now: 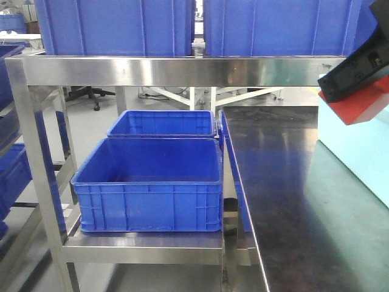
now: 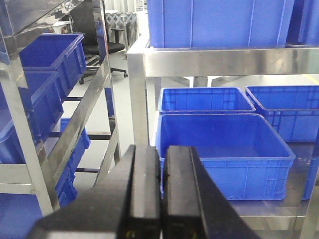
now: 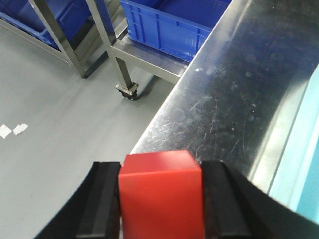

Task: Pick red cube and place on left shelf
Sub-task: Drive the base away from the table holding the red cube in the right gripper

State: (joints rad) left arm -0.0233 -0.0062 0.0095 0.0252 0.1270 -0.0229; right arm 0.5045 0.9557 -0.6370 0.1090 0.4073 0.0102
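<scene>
The red cube (image 3: 162,196) is clamped between the black fingers of my right gripper (image 3: 162,199), held in the air above the edge of the steel table (image 3: 239,94). From the front view the cube (image 1: 360,104) shows at the far right under the gripper (image 1: 358,91). The left shelf (image 1: 164,70) is a stainless-steel rack with a flat horizontal rail and blue crates (image 1: 151,185) on its tiers, left of the table. My left gripper (image 2: 163,199) is shut with nothing in it, facing the rack (image 2: 219,60) and its crates (image 2: 222,149).
A pale blue box (image 1: 358,155) sits on the table at the right. Another steel rack (image 2: 45,114) with blue crates stands further left. An office chair (image 2: 107,37) is behind. The rack rolls on a caster (image 3: 127,90) over grey floor.
</scene>
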